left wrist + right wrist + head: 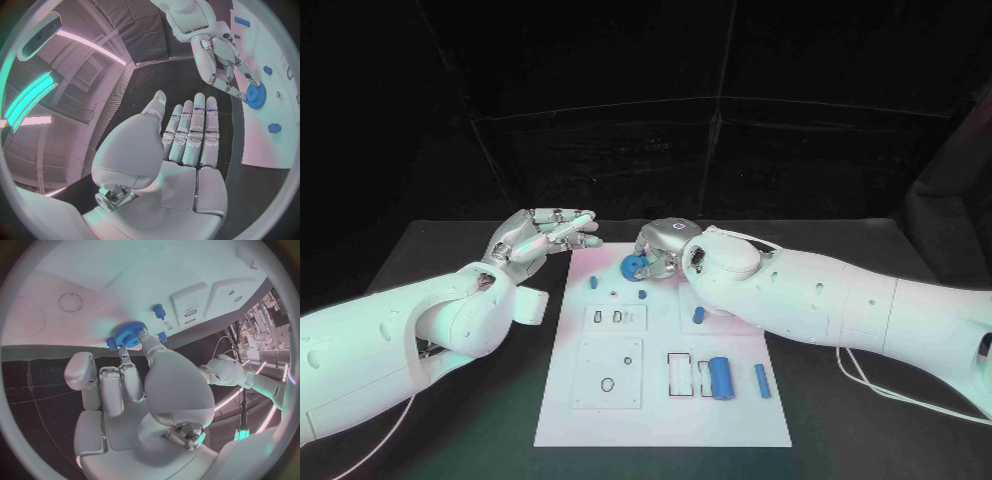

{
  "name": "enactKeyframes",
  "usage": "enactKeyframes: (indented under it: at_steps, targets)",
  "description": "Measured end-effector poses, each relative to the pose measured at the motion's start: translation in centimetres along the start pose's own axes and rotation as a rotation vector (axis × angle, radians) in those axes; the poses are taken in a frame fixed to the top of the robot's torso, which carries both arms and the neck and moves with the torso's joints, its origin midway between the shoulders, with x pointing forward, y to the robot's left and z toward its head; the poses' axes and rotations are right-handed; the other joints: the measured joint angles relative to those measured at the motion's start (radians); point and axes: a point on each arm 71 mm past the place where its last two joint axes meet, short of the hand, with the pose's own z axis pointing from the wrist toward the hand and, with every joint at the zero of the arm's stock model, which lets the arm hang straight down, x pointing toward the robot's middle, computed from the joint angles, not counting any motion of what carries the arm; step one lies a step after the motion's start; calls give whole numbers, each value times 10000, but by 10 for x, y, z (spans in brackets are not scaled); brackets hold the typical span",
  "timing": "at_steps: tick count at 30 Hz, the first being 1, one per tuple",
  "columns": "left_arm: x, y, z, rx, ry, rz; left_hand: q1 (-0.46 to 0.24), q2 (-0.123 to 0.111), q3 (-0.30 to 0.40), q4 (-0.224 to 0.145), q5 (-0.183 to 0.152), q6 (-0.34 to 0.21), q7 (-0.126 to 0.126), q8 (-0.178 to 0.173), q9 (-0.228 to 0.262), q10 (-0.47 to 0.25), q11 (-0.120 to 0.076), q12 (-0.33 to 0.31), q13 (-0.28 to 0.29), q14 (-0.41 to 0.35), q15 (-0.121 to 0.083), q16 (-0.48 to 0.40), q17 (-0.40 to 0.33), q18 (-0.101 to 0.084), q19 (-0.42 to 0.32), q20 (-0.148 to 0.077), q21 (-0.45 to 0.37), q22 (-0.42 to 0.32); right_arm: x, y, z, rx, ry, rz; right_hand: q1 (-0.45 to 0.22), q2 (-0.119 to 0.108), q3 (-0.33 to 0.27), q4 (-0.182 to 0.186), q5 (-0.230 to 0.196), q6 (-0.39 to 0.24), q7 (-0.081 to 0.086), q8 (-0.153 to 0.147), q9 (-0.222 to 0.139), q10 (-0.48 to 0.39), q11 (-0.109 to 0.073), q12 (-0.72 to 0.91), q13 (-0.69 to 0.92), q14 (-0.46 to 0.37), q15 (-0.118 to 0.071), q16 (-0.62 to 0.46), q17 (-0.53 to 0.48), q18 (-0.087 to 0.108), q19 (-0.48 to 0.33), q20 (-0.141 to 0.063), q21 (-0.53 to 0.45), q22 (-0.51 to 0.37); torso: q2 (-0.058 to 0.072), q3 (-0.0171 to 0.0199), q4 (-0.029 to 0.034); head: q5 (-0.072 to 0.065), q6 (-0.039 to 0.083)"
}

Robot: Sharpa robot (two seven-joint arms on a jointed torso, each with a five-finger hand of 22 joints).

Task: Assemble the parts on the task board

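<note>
Fingertips (pixel 134 347) pinch blue gear (pixel 129 333).

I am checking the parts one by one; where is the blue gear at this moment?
In the head view the blue gear is held by the right hand over the far end of the task board, with a small blue peg just nearer on the board.

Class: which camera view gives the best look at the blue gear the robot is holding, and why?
The right wrist view: the blue gear sits close, teeth clear, pinched by the right hand. The left wrist view shows it smaller, at the fingertips above the white board. The head view shows it small and partly covered.
</note>
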Motion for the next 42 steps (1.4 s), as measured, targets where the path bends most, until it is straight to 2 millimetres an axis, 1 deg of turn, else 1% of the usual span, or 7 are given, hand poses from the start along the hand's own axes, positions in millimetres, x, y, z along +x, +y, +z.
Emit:
enactKeyframes:
  at_steps: [5,10,14,18,25,35,42]
  targets:
    - [0,0,0,-8,-3,2,0,0,0,0,0,0,0,-39,0,0,0,0,0,0,0,0,-1,0,0,0,0,-2,0,0,0,43,19,-46,-185,-185,-187,219,0,0,0,0,20,36,36,0,0,0,0,0,-1,-1,36,36,0,0,0,0,1,-3,-3]
    - [-1,0,0,-29,-13,7,0,0,0,0,0,0,0,-40,0,0,0,0,0,0,0,0,-1,0,0,0,0,-10,0,-1,0,69,88,-78,-1020,-287,-462,1350,418,0,0,0,18,36,36,-39,0,24,24,0,-1,-1,36,36,0,-34,-1,-1,0,-5,5]
    - [-1,0,0,-43,-22,12,0,0,0,0,0,0,0,-40,0,0,0,0,0,0,0,0,-1,-1,0,0,0,-10,0,-1,0,85,179,-91,-1703,-220,-1070,2201,1393,-113,31,0,17,0,71,-39,0,36,35,0,-1,0,36,36,0,-42,-1,-3,1,-12,13]
    - [-1,0,0,-55,-26,14,0,0,0,0,0,0,0,-40,0,0,0,0,0,0,0,-41,9,-1,0,0,0,-9,3,-2,0,176,420,-103,-1779,-168,-1553,2639,1203,-357,91,3,15,16,128,-39,0,-19,90,-1,-1,-1,-2,73,-36,-60,-1,-4,1,-16,13]
    - [0,1,0,-68,-19,11,0,0,0,0,0,0,0,-40,0,0,0,0,0,0,0,-41,9,0,0,0,0,-9,4,-4,0,260,656,-68,-1590,3,-1920,2676,1183,-503,130,1,-2,1,142,-39,0,17,126,0,-2,-1,34,108,-37,-47,-1,-6,6,-41,0]
    - [-1,1,0,-79,-23,13,0,0,-28,-28,0,0,0,-40,0,0,0,-39,0,0,0,-41,8,1,36,36,0,-8,-3,-17,-15,182,-125,401,-687,330,-2223,2489,2320,-168,8,1,40,1,142,31,0,17,126,-1,3,1,108,103,20,163,-5,-1,-5,-27,4]
    - [-3,0,-1,-89,-76,42,42,42,-1,-55,0,-1,0,-39,0,0,0,-39,0,37,37,-41,18,-1,36,36,0,-7,-14,-52,-51,213,-634,1596,57,340,-2394,2041,1795,-30,-33,1,40,1,141,31,0,17,126,-1,5,0,108,103,20,38,-19,9,-42,-42,66]
